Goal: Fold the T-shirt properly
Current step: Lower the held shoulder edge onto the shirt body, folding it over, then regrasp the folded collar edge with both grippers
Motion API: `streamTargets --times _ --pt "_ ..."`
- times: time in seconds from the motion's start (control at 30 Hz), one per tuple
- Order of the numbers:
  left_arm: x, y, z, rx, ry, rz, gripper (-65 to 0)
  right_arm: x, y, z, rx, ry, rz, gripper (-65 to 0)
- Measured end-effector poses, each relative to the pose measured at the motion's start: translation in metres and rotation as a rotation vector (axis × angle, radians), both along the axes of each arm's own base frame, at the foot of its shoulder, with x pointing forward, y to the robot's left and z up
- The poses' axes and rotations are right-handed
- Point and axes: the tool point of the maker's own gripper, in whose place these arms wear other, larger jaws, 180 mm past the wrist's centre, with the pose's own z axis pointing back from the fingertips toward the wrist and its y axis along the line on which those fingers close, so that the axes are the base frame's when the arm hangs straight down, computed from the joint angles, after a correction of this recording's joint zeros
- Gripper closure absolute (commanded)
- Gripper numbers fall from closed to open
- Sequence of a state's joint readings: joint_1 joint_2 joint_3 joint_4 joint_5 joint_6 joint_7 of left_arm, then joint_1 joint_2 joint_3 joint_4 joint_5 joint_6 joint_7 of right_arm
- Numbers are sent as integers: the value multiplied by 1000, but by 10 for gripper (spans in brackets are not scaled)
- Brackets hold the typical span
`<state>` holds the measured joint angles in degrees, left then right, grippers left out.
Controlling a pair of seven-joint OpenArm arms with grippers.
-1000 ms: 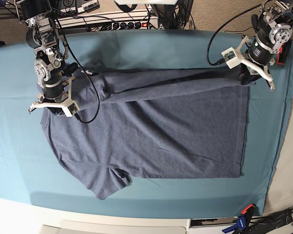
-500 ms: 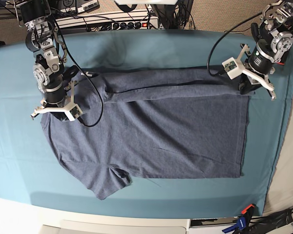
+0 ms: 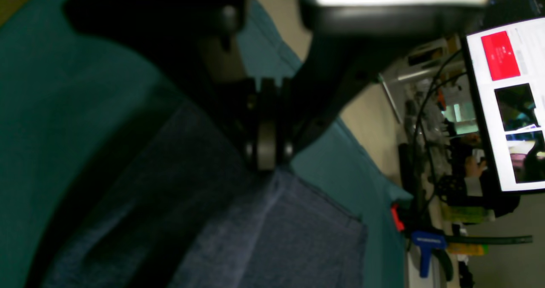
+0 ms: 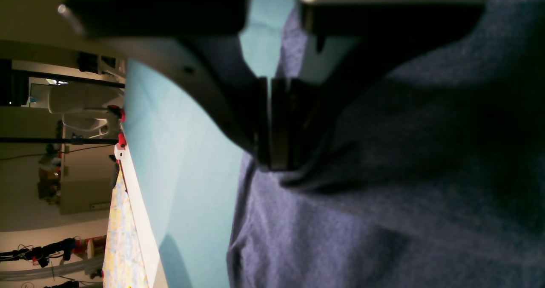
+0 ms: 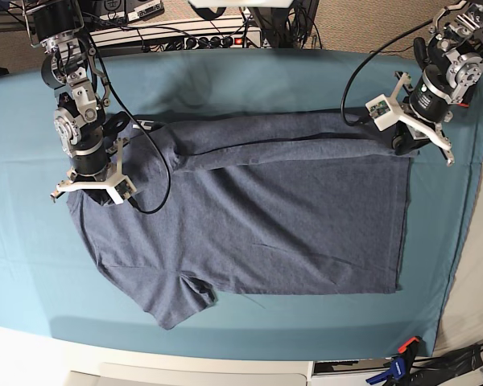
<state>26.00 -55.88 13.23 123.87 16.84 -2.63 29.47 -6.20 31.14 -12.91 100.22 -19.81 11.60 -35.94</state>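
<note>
The base view is evenly and brightly lit from overhead, sharp, with soft shadows. Both wrist views are dim and soft-focused, with close hardware dark and blurred at twelve o'clock. A monitor [image 3: 506, 105] glares white at three o'clock.

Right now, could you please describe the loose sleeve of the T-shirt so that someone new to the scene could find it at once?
Start from the teal table cloth that covers the table, and find the dark blue-grey T-shirt spread across its middle. Follow the shirt's near edge towards the base view's left: the sleeve sticks out there as a short flap. Unlike the far edge, it lies flat with neither arm near it.
</note>
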Motion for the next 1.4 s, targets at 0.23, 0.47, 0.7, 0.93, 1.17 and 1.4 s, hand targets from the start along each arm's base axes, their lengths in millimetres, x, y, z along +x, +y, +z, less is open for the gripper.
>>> streamTargets --times 0.23,0.47,0.7,0.93,1.17,1.4 --pt "0 0 0 -1 -2 2 0 -1 -8 2 0 -17 -56 0" --pt "16 10 23 -16 -149 77 -257 2 -28 19 -30 -117 -167 -218" --pt "19 12 28 -21 -180 92 -256 2 -39 27 -89 -146 -207 -218" --pt "11 17 14 -11 -93 126 -256 -7 -29 23 -117 -71 -157 -218" --pt "-6 16 6 -2 -38 137 -256 -68 -3 44 -266 62 69 -218" --pt "-20 11 -2 -9 7 125 -256 -134 -14 -6 -326 328 141 -322"
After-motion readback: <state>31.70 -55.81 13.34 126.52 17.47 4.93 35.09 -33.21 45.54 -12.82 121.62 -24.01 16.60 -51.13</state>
